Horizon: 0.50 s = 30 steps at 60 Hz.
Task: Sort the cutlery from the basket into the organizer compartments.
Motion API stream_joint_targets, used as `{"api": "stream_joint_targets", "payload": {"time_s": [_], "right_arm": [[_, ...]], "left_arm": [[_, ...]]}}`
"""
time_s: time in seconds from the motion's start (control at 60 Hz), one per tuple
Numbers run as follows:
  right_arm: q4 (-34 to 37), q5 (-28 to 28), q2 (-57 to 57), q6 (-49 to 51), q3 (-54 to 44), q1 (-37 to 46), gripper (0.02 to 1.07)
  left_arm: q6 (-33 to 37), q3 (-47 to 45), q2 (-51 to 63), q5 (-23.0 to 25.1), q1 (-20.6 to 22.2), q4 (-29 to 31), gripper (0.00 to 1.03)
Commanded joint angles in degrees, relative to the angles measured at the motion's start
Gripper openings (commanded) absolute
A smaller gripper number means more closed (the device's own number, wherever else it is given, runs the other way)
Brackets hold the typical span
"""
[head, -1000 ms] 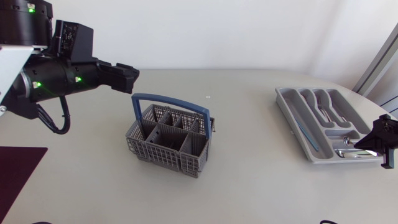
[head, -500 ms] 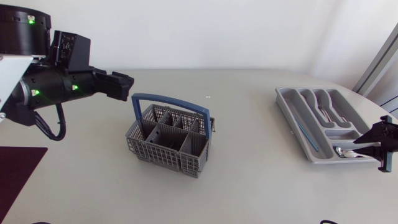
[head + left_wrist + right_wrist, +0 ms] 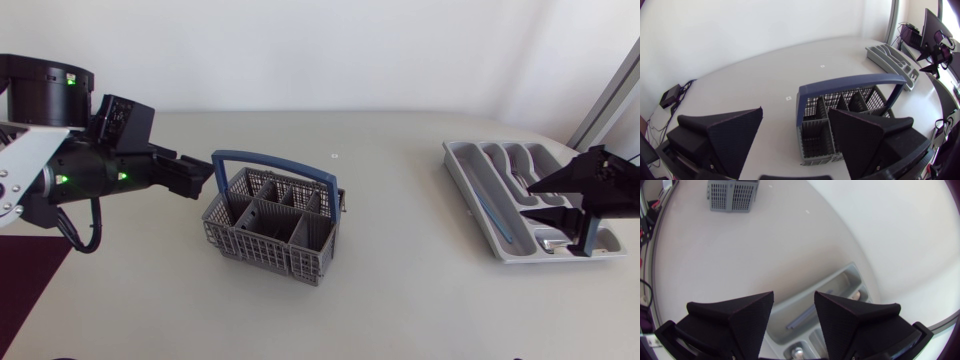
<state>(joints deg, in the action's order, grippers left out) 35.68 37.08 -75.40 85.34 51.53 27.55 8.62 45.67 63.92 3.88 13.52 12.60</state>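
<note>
The grey mesh cutlery basket (image 3: 270,222) with a blue handle (image 3: 275,162) stands at mid-table. My left gripper (image 3: 196,176) hangs open just left of the handle; in the left wrist view the basket (image 3: 840,112) sits ahead of its spread fingers (image 3: 725,135). The grey organizer (image 3: 470,190) lies at the right, with cutlery (image 3: 525,175) in its far slots, a blue-handled piece (image 3: 497,218) and a spoon (image 3: 548,240) at its near end. My right gripper (image 3: 575,205) hovers open over that near end, above the organizer (image 3: 840,282), with nothing between its fingers.
A dark red mat (image 3: 25,290) lies at the table's front left corner. Bare tabletop stretches between the basket and the organizer. The table's right edge runs close behind the organizer.
My right gripper opened, left the spoon in the organizer's near compartment and rose above it. My left gripper came down and back toward the basket handle's left side.
</note>
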Motion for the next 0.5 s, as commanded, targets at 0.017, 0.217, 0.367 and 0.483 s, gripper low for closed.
{"api": "stream_joint_targets", "payload": {"time_s": [0.017, 0.217, 0.367, 0.483], "right_arm": [[-2.02, 0.27, 4.38, -11.25, -4.42, -7.07, 0.63], [-10.54, -2.98, 5.96, -29.00, -8.11, -23.42, 0.52], [-18.02, -7.11, 3.59, -39.29, -9.08, -34.58, 0.39], [-22.41, -9.66, -0.72, -44.30, -8.46, -41.35, 0.25]], "left_arm": [[2.63, -1.90, 0.77, 1.66, -2.62, 0.41, 0.84], [4.91, -4.01, 1.03, 6.32, -6.93, 0.32, 0.59], [6.41, -5.42, 2.52, 8.16, -9.39, 0.23, 0.39], [8.08, -5.94, 5.25, 10.89, -12.20, -0.03, 0.21]]}}
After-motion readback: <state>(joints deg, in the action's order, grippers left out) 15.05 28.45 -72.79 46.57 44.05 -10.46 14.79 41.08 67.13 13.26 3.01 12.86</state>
